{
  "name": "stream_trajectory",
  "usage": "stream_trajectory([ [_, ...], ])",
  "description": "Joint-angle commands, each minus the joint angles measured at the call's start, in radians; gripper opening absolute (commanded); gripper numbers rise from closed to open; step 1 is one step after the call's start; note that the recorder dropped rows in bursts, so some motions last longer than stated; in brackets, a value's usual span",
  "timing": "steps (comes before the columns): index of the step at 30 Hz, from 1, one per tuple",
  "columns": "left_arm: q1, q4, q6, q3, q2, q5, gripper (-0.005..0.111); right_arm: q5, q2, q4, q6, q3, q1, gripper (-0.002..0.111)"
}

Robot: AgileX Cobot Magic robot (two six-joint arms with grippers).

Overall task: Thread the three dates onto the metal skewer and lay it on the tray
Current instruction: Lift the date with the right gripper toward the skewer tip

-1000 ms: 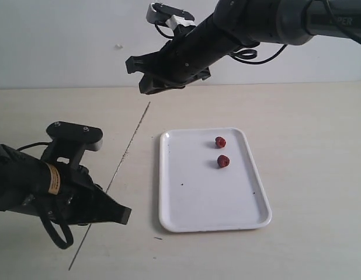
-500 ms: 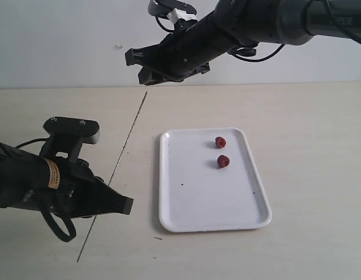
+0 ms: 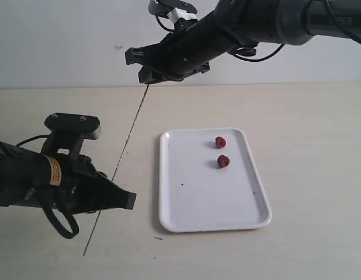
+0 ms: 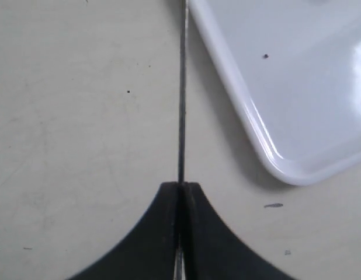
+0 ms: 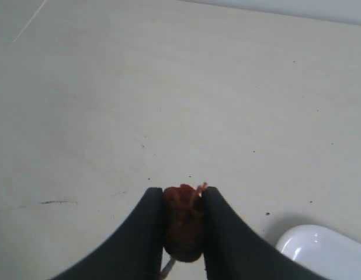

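Two reddish-brown dates (image 3: 220, 142) (image 3: 224, 161) lie on the far half of the white tray (image 3: 209, 201). The third date (image 5: 183, 227) is pinched in my right gripper (image 5: 183, 192), which hangs above the table behind the tray's far left corner (image 3: 146, 74). The thin metal skewer (image 3: 123, 150) slants from my left gripper (image 3: 123, 201) up to the right gripper. In the left wrist view the left gripper (image 4: 180, 185) is shut on the skewer (image 4: 182, 87), beside the tray's rim (image 4: 268, 157). A pale rod end (image 5: 168, 268) shows just under the held date.
The pale tabletop (image 3: 309, 134) stretches right of the tray, with a white wall (image 3: 63, 41) behind it. Tiny dark specks (image 3: 181, 184) mark the tray, and a small dark mark (image 3: 158, 238) lies on the table by its near edge.
My right gripper rose a little with its date, then held still. My left gripper shifted right toward the tray, and the skewer's far end now reaches the right gripper.
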Motion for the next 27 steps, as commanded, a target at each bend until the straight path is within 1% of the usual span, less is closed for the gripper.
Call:
stream_trajectory([
  [1, 0.002, -0.007, -0.006, 0.003, 0.0, -0.04, 0.0, -0.007, -0.007, 0.006, -0.008, -0.001, 0.001, 0.021],
  [6, 0.002, -0.007, -0.006, 0.003, 0.0, -0.079, 0.0, -0.001, -0.007, 0.006, -0.008, -0.001, 0.001, 0.021],
  [10, 0.002, -0.007, -0.007, 0.003, 0.0, -0.074, 0.0, -0.001, -0.007, 0.006, -0.008, -0.001, 0.001, 0.021],
  [16, 0.006, -0.007, -0.06, 0.003, 0.0, -0.068, 0.0, -0.004, -0.007, 0.023, -0.003, -0.001, 0.001, 0.021],
  [20, 0.032, -0.007, -0.067, -0.001, 0.0, -0.074, 0.0, -0.005, -0.007, 0.093, -0.005, -0.001, 0.001, 0.021],
  [27, 0.031, -0.007, -0.086, -0.001, 0.0, -0.089, 0.0, -0.003, -0.007, 0.133, -0.01, -0.001, 0.001, 0.021],
])
